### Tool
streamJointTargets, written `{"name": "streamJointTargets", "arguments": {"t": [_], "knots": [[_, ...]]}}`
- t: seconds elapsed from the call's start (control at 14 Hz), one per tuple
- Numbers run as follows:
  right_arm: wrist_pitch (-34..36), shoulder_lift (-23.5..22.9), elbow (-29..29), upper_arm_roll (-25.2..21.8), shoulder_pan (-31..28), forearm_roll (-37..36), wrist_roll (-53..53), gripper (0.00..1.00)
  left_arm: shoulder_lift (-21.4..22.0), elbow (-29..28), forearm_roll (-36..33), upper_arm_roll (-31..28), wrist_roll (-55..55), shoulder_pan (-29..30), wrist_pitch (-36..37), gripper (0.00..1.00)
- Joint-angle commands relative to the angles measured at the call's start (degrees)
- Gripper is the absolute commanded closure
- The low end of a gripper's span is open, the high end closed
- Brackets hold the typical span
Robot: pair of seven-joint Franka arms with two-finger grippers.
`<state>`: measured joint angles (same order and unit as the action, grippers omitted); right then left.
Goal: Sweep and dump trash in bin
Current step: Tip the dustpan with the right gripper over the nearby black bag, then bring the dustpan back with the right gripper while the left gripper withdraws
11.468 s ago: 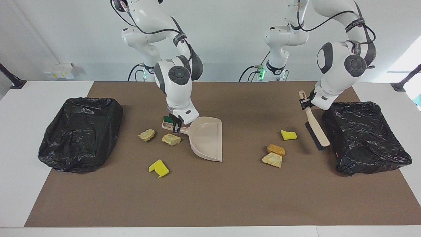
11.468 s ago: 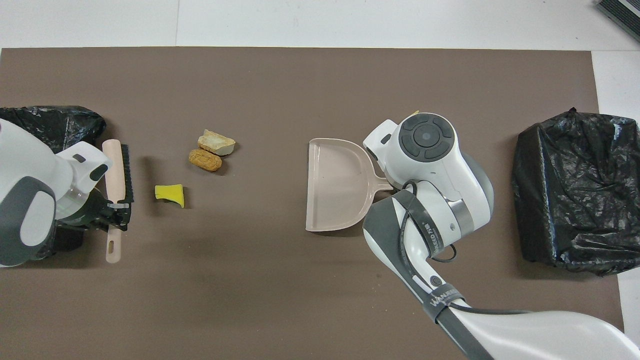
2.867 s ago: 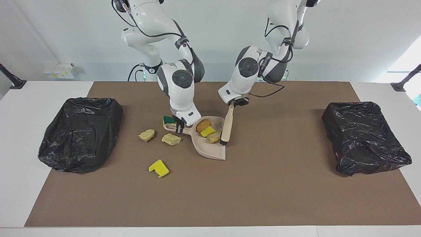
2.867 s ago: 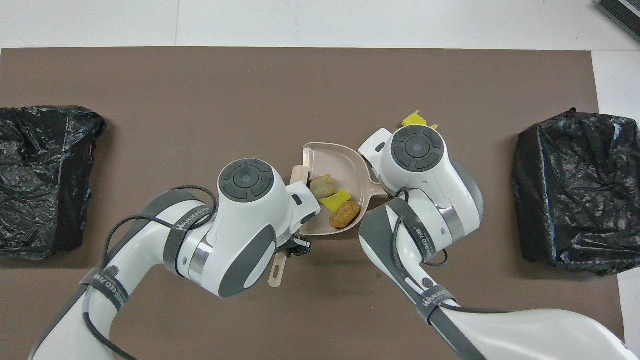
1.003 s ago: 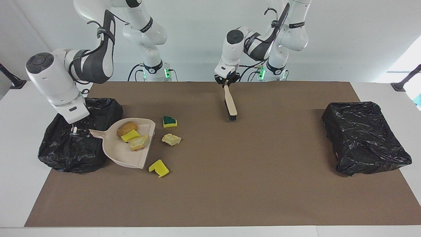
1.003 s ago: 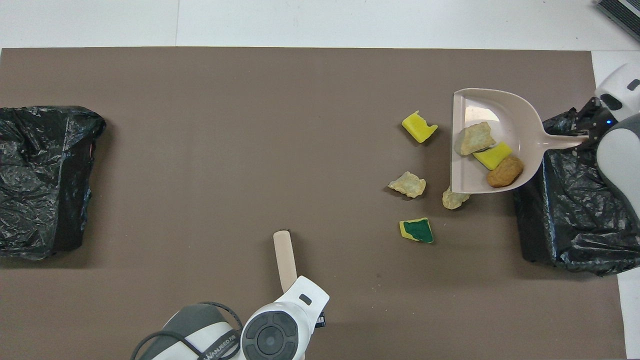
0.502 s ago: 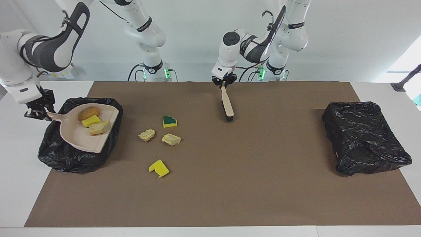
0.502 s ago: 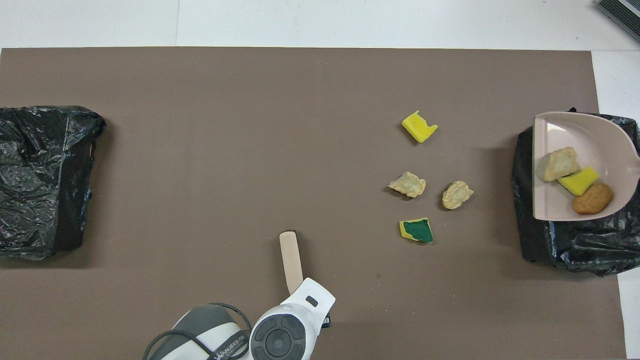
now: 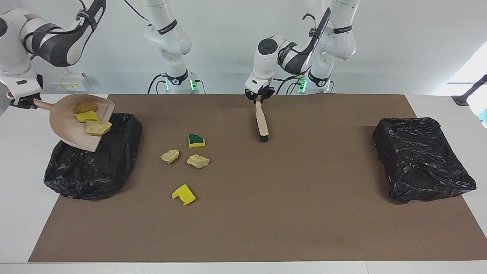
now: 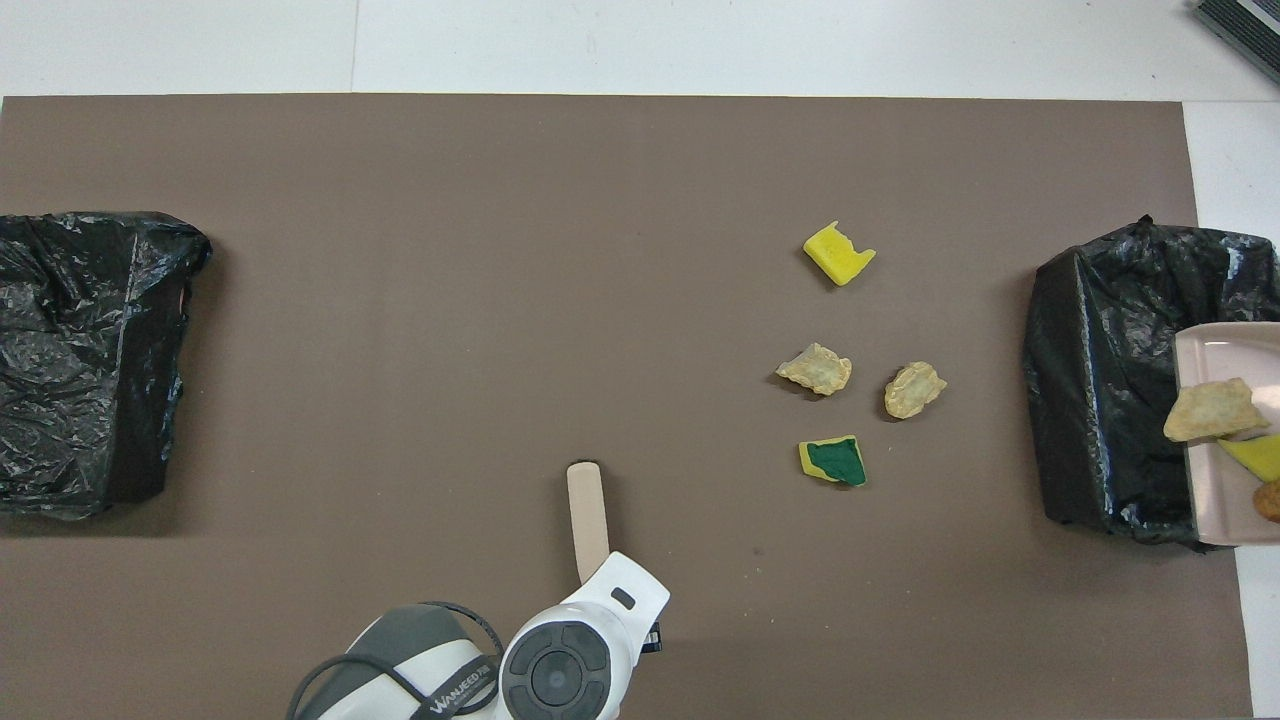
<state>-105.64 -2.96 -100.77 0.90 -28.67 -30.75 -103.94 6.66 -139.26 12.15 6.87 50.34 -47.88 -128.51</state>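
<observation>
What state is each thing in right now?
Dustpan: raised and tilted over a bin, three scraps inside.
Right gripper: shut on the dustpan handle.
Brush: bristles down on the mat.
Left gripper: at the brush handle.
Four scraps: loose on the mat.
Both bins: lined with black bags.

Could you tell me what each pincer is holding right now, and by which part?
Right pincer: dustpan, by its handle end. Left pincer: brush, by its handle's top.
</observation>
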Motion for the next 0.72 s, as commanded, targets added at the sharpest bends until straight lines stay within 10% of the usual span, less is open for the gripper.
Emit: {"name": "streamJointTargets", "arguments": {"t": [0.0,0.14,0.65], "knots": [[-5.3,5.1,-8.8,0.9,0.3,-9.3,8.0,1.0,-0.4,1.1,-0.3,-0.9,-0.7,-0.1,1.2,0.32],[-7.6,7.4,-12.9,1.0,2.5,-16.2,13.7,1.0,-0.6,3.4,-0.3,-1.2,-0.6,1.9,4.6,0.0],[-7.1,9.6,-9.1,2.2,5.9,-29.6,13.5,1.0,-0.1,8.6,-0.9,-1.3,-3.3,15.5,9.7,0.0]]}}
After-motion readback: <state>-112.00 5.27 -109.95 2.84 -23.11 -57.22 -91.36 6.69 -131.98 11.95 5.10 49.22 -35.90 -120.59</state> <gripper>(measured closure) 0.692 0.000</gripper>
